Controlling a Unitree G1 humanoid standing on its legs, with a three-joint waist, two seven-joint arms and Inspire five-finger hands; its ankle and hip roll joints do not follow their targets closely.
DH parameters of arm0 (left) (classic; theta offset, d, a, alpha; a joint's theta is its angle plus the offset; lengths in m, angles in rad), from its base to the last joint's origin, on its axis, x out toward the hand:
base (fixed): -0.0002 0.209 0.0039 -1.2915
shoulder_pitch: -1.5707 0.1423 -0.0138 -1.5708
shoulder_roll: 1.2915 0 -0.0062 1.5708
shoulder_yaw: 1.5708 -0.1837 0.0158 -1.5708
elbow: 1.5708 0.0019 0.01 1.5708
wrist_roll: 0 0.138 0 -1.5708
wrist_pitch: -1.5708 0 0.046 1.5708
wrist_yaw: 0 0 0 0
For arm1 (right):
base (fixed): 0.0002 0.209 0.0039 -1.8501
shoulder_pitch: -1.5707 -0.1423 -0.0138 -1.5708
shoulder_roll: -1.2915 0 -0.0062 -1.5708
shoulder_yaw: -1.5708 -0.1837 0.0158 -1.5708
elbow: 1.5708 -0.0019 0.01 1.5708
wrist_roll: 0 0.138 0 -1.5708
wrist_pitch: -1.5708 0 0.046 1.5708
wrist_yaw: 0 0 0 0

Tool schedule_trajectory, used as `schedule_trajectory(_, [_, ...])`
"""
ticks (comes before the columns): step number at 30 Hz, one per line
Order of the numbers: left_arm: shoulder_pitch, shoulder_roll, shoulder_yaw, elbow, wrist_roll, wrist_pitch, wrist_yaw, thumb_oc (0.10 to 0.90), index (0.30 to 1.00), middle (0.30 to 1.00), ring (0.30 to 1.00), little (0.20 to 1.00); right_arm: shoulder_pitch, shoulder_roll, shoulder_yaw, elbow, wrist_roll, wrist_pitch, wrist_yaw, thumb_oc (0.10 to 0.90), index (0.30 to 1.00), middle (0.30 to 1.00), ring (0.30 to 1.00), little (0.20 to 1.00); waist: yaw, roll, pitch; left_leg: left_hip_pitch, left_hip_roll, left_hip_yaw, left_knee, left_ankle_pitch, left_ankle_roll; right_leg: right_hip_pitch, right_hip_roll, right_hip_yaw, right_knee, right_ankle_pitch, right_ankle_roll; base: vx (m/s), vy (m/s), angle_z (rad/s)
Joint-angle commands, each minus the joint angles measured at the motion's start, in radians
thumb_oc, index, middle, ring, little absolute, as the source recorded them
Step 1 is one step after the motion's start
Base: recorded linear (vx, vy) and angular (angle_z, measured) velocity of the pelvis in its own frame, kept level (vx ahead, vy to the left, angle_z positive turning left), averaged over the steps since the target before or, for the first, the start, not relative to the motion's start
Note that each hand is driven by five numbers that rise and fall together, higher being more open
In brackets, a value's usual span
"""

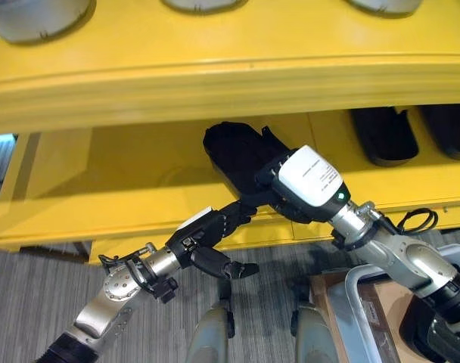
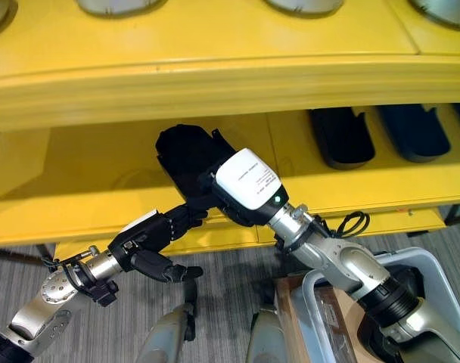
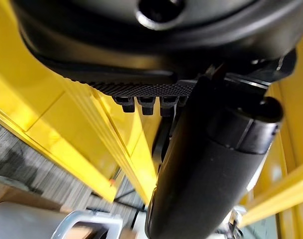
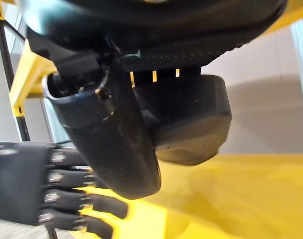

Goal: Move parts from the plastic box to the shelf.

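- I see the black part on the yellow shelf's lower level, my right hand clamped round it.
- My left hand hovers below the shelf edge, fingers straight, touching nothing.
- No writing I can read.
- Grey plastic box at lower right.

Lower shelf: left stretch bare yellow, open for entry; upper shelf lip overhangs, limits height of approach; centre blocked by black part with right hand against it; left hand at shelf front edge just below part; right stretch taken by three dark parts side by side; plastic box low at right.
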Motion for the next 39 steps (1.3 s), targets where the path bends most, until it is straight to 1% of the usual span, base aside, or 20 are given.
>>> schedule_trajectory(1, [-0.055,-0.088,0.030,-0.122,-0.082,-0.137,-0.015,0.900,1.000,1.000,1.000,1.000,-0.159,-0.038,-0.059,-0.031,0.085,0.039,-0.033,0.400,0.300,0.300,0.300,0.300,-0.002,0.079,-0.028,0.187,0.064,0.010,-0.101,-0.120,-0.037,0.109,0.030,-0.047,-0.086,0.012,0.022,-0.10,0.000,0.11])
schedule_trajectory(2, [-0.059,-0.098,0.034,-0.126,-0.089,-0.139,-0.014,0.900,1.000,1.000,1.000,1.000,-0.162,-0.052,-0.061,-0.030,0.089,0.033,-0.027,0.400,0.300,0.300,0.300,0.300,-0.008,0.086,-0.018,0.183,0.066,0.011,-0.105,-0.112,-0.043,0.104,0.032,-0.053,-0.082,0.008,0.015,-0.12,0.006,-0.19])
schedule_trajectory(3, [-0.068,-0.108,0.032,-0.130,-0.079,-0.139,-0.005,0.900,1.000,1.000,1.000,1.000,-0.174,-0.064,-0.059,-0.034,0.090,0.047,-0.013,0.400,0.300,0.300,0.300,0.300,-0.015,0.094,-0.006,0.176,0.069,0.014,-0.103,-0.107,-0.045,0.094,0.032,-0.060,-0.070,0.002,0.007,-0.11,0.007,-0.12])
schedule_trajectory(5, [-0.078,-0.111,0.027,-0.131,-0.071,-0.145,0.009,0.900,1.000,1.000,1.000,1.000,-0.196,-0.075,-0.042,-0.022,0.104,0.043,-0.017,0.400,0.300,0.300,0.300,0.300,-0.021,0.100,0.004,0.170,0.068,0.015,-0.097,-0.106,-0.044,0.086,0.032,-0.063,-0.057,-0.007,-0.002,-0.10,0.018,-0.19])
schedule_trajectory(8, [-0.082,-0.122,0.028,-0.127,-0.066,-0.143,0.022,0.900,1.000,1.000,1.000,1.000,-0.213,-0.072,-0.029,-0.025,0.115,0.066,0.007,0.400,0.300,0.300,0.300,0.300,-0.027,0.108,0.014,0.164,0.066,0.012,-0.081,-0.110,-0.044,0.080,0.029,-0.064,-0.037,-0.019,-0.011,-0.06,0.031,-0.14])
schedule_trajectory(10, [-0.091,-0.125,0.025,-0.126,-0.061,-0.143,0.035,0.900,1.000,1.000,1.000,1.000,-0.240,-0.061,-0.019,-0.020,0.119,0.111,0.021,0.400,0.300,0.300,0.300,0.300,-0.031,0.112,0.022,0.160,0.064,0.013,-0.069,-0.115,-0.044,0.074,0.025,-0.059,-0.028,-0.021,-0.012,-0.07,0.035,-0.12])
schedule_trajectory(12, [-0.100,-0.126,0.022,-0.125,-0.051,-0.149,0.041,0.900,1.000,1.000,1.000,1.000,-0.271,-0.040,-0.005,0.014,0.126,0.117,0.010,0.400,0.300,0.300,0.300,0.300,-0.031,0.115,0.030,0.154,0.062,0.016,-0.058,-0.120,-0.042,0.069,0.021,-0.054,-0.023,-0.022,-0.015,-0.08,0.023,-0.09])
schedule_trajectory(14, [-0.107,-0.132,0.018,-0.120,-0.044,-0.154,0.044,0.900,1.000,1.000,1.000,1.000,-0.290,-0.020,-0.001,0.032,0.107,0.139,0.005,0.400,0.300,0.300,0.300,0.300,-0.032,0.120,0.037,0.146,0.058,0.019,-0.045,-0.125,-0.039,0.061,0.018,-0.048,-0.014,-0.025,-0.016,-0.08,0.025,0.00])
schedule_trajectory(15, [-0.115,-0.136,0.015,-0.123,-0.038,-0.150,0.051,0.900,1.000,1.000,1.000,1.000,-0.303,-0.004,-0.003,0.040,0.084,0.166,0.005,0.400,0.300,0.300,0.300,0.300,-0.032,0.125,0.044,0.138,0.057,0.021,-0.032,-0.131,-0.038,0.054,0.013,-0.045,0.000,-0.030,-0.017,-0.07,0.019,0.00])
schedule_trajectory(20, [-0.125,-0.149,0.011,-0.124,-0.033,-0.148,0.057,0.900,1.000,1.000,1.000,1.000,-0.326,0.014,-0.003,0.052,0.079,0.214,0.016,0.400,0.300,0.300,0.300,0.300,-0.033,0.131,0.056,0.128,0.054,0.027,-0.010,-0.141,-0.037,0.045,0.005,-0.041,0.021,-0.039,-0.018,-0.04,0.017,0.01])
schedule_trajectory(22, [-0.130,-0.160,0.015,-0.134,-0.019,-0.137,0.063,0.900,1.000,1.000,1.000,1.000,-0.334,0.026,-0.018,0.069,0.068,0.275,0.004,0.400,0.300,0.300,0.300,0.300,-0.034,0.138,0.069,0.116,0.048,0.031,0.013,-0.149,-0.036,0.038,0.001,-0.035,0.040,-0.048,-0.021,-0.07,0.031,0.02])
schedule_trajectory(25, [-0.135,-0.166,0.019,-0.135,-0.012,-0.130,0.063,0.900,1.000,1.000,1.000,1.000,-0.347,0.042,-0.028,0.090,0.067,0.297,-0.012,0.400,0.300,0.300,0.300,0.300,-0.034,0.143,0.074,0.106,0.042,0.034,0.026,-0.153,-0.035,0.034,-0.001,-0.031,0.048,-0.054,-0.024,-0.07,0.028,0.01])
schedule_trajectory(28, [-0.140,-0.179,0.021,-0.143,0.004,-0.125,0.062,0.900,1.000,1.000,1.000,1.000,-0.372,0.072,-0.039,0.119,0.045,0.319,-0.021,0.400,0.300,0.300,0.300,0.300,-0.030,0.158,0.085,0.090,0.030,0.036,0.053,-0.162,-0.031,0.024,-0.007,-0.029,0.073,-0.067,-0.028,-0.09,0.036,-0.02])
schedule_trajectory(32, [-0.146,-0.187,0.023,-0.146,0.011,-0.136,0.069,0.900,1.000,1.000,1.000,1.000,-0.396,0.088,-0.030,0.134,0.019,0.325,-0.008,0.400,0.300,0.300,0.300,0.300,-0.028,0.172,0.092,0.081,0.024,0.042,0.077,-0.168,-0.031,0.019,-0.014,-0.027,0.099,-0.080,-0.031,-0.08,0.042,0.00])
schedule_trajectory(34, [-0.151,-0.201,0.034,-0.144,-0.019,-0.118,0.089,0.900,1.000,1.000,1.000,1.000,-0.390,0.095,-0.027,0.136,0.004,0.345,0.001,0.400,0.300,0.300,0.300,0.300,-0.029,0.178,0.093,0.077,0.020,0.048,0.099,-0.177,-0.028,0.018,-0.021,-0.026,0.126,-0.093,-0.035,-0.10,0.046,0.06])
schedule_trajectory(35, [-0.150,-0.215,0.047,-0.138,-0.051,-0.081,0.122,0.900,1.000,1.000,1.000,1.000,-0.378,0.101,-0.029,0.146,0.006,0.360,-0.011,0.400,0.300,0.300,0.300,0.300,-0.028,0.180,0.095,0.073,0.018,0.052,0.125,-0.186,-0.026,0.018,-0.028,-0.028,0.152,-0.103,-0.038,-0.10,0.020,0.09])
schedule_trajectory(36, [-0.152,-0.223,0.052,-0.130,-0.062,-0.065,0.124,0.900,1.000,1.000,1.000,1.000,-0.374,0.106,-0.030,0.152,0.014,0.368,-0.022,0.400,0.300,0.300,0.300,0.300,-0.027,0.179,0.094,0.071,0.017,0.053,0.135,-0.190,-0.024,0.019,-0.031,-0.030,0.162,-0.108,-0.038,-0.09,-0.007,0.11])
schedule_trajectory(37, [-0.155,-0.234,0.060,-0.121,-0.064,-0.036,0.126,0.900,1.000,1.000,1.000,1.000,-0.370,0.114,-0.031,0.157,0.021,0.380,-0.034,0.400,0.300,0.300,0.300,0.300,-0.026,0.178,0.095,0.067,0.016,0.053,0.148,-0.197,-0.021,0.017,-0.034,-0.030,0.178,-0.117,-0.040,-0.05,-0.017,0.10])
schedule_trajectory(38, [-0.154,-0.240,0.064,-0.114,-0.055,-0.027,0.126,0.900,1.000,1.000,1.000,1.000,-0.367,0.120,-0.036,0.163,0.021,0.382,-0.038,0.400,0.300,0.300,0.300,0.300,-0.026,0.178,0.095,0.065,0.016,0.052,0.157,-0.200,-0.020,0.016,-0.035,-0.030,0.189,-0.121,-0.042,-0.05,-0.037,0.11])
schedule_trajectory(39, [-0.156,-0.251,0.071,-0.099,-0.020,-0.006,0.127,0.900,1.000,1.000,1.000,1.000,-0.364,0.136,-0.050,0.175,0.027,0.400,-0.052,0.400,0.300,0.300,0.300,0.300,-0.024,0.175,0.095,0.059,0.016,0.052,0.180,-0.212,-0.016,0.015,-0.038,-0.031,0.216,-0.133,-0.046,-0.05,-0.045,0.10])
